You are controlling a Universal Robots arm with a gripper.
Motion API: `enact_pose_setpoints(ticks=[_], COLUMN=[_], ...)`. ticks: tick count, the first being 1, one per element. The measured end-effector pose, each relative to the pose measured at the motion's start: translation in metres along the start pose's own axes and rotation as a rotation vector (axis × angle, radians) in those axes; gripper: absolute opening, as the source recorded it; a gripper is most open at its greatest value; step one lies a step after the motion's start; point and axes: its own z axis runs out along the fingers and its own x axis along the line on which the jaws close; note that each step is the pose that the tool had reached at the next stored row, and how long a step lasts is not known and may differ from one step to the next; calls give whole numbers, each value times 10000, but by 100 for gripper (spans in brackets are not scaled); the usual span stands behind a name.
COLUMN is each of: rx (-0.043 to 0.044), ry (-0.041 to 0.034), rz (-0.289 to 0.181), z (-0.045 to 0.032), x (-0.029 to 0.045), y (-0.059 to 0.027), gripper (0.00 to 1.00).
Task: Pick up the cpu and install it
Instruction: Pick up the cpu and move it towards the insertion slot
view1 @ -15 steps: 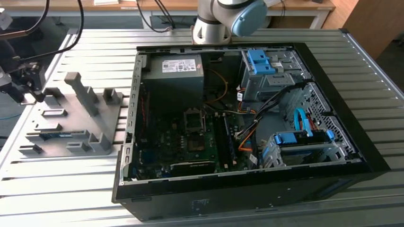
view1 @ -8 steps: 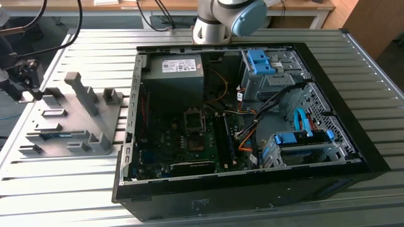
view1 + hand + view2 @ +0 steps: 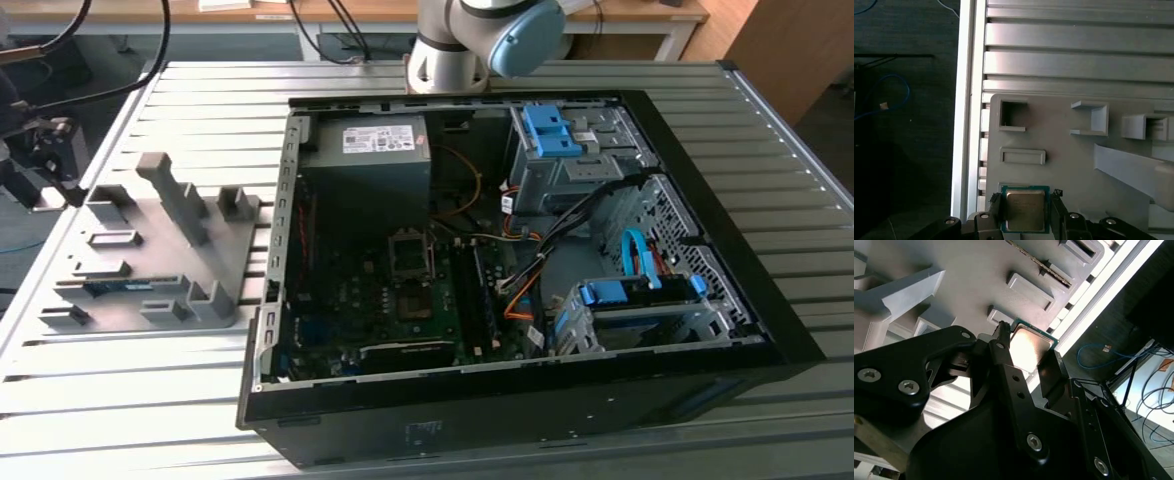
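My hand [image 3: 1025, 202] is closed on the cpu [image 3: 1024, 211], with a black finger [image 3: 995, 207] pressed against each of two opposite edges. Its silver top faces both wrist cameras. The chip sits at a corner of the grey holder tray [image 3: 1064, 155], near the edge of the slatted desk [image 3: 1079, 55]. I cannot tell whether it has lifted clear. The open computer case [image 3: 534, 250] lies beside the tray, toward the exterior view's right.

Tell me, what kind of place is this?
Probably a robot lab or workshop: a robot arm stands beside an open computer case on a slatted metal table, and its gripper grips a cpu at a grey parts holder.
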Motion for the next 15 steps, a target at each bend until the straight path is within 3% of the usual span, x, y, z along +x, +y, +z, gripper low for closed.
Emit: enact_pose_setpoints(ticks=[15], rx=[1], ry=[1], rz=[0], z=[-146], x=[3], y=[2], gripper=[47])
